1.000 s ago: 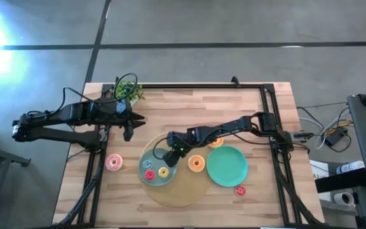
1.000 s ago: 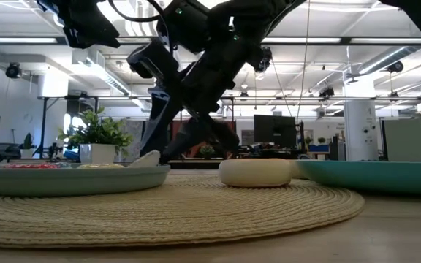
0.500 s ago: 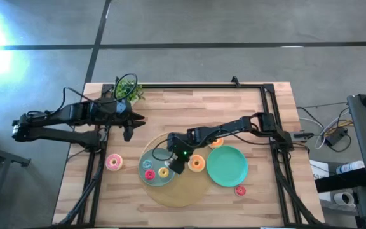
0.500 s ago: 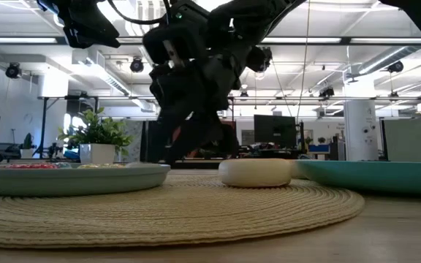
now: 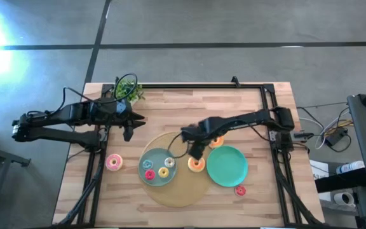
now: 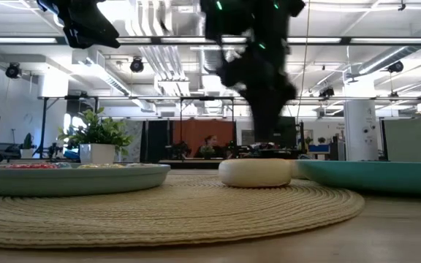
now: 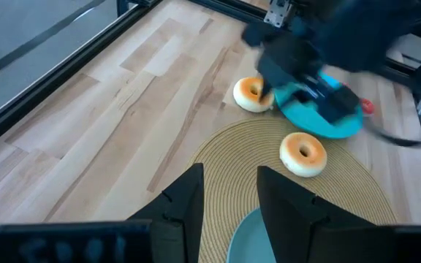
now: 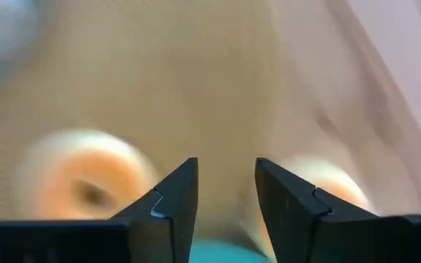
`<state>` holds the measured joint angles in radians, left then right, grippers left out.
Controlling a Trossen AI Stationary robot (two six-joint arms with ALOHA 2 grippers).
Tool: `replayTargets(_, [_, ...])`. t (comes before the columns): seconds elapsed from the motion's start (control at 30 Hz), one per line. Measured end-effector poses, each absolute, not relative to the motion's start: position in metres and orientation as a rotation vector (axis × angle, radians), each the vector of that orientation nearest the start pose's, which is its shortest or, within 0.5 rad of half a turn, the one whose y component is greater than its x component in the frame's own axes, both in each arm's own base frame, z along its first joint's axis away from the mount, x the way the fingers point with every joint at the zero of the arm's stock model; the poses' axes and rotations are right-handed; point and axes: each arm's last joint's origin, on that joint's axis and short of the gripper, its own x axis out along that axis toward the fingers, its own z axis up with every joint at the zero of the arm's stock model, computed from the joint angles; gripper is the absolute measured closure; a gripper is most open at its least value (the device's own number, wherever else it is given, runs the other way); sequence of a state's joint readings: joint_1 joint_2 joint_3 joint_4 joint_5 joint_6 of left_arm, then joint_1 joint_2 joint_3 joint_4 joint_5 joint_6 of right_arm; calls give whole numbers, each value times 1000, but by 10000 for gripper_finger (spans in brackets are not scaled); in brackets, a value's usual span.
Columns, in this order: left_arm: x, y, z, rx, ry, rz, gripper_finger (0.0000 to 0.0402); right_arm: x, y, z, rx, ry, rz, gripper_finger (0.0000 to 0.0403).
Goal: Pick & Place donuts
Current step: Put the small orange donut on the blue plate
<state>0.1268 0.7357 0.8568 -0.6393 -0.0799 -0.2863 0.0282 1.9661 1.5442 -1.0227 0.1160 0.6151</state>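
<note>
In the high view, my right gripper (image 5: 196,151) hovers open above the woven mat, just on the far side of an orange donut (image 5: 197,165) and touching nothing. Its wrist view shows the open fingers (image 8: 225,172) over two blurred orange donuts (image 8: 86,183) (image 8: 320,183). A second orange donut (image 5: 216,141) lies on the wood beyond the mat. The grey-blue plate (image 5: 143,156) holds red (image 5: 149,173), yellow (image 5: 164,172), light blue and white donuts. A pink donut (image 5: 113,163) and a small red one (image 5: 240,189) lie on the table. My left gripper (image 5: 129,132) waits open at the left.
A round woven mat (image 5: 176,194) lies under the grey-blue plate and the edge of a green plate (image 5: 226,165). A small leafy plant (image 5: 127,89) stands at the far left corner. Black rails (image 5: 273,121) run along the table's sides and far edge.
My right gripper has swung from above the grey-blue plate toward the table's right and has risen, now standing over the orange donut on the mat. A pale donut now shows lying on the plate where the gripper had been.
</note>
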Motion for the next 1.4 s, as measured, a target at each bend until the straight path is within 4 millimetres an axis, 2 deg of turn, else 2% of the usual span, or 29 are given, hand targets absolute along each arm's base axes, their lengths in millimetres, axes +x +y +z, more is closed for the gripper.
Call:
replayTargets(0.13, [143, 21, 321, -288, 491, 275, 300, 350, -5, 202, 470, 1512, -598, 267])
replayTargets(0.23, [143, 21, 320, -289, 494, 275, 300, 330, 1, 206, 548, 1537, -566, 266])
replayTargets(0.4, [143, 21, 320, -290, 495, 276, 300, 292, 33, 217, 623, 1495, -520, 270])
replayTargets(0.53, [144, 21, 319, -286, 497, 275, 300, 256, 65, 224, 768, 1400, -555, 273])
replayTargets(0.63, [144, 21, 319, -285, 499, 275, 300, 229, 87, 220, 937, 1341, -629, 271])
replayTargets(0.8, [144, 21, 318, -285, 501, 275, 300, 194, 122, 198, 1184, 1319, -704, 261])
replayTargets(0.93, [145, 21, 318, -285, 503, 275, 300, 178, 145, 183, 1286, 1315, -687, 251])
replayTargets(1.13, [145, 21, 318, -285, 503, 276, 300, 164, 165, 172, 1251, 1360, -689, 245])
replayTargets(1.4, [145, 21, 318, -285, 503, 276, 300, 173, 172, 153, 1210, 1327, -695, 255])
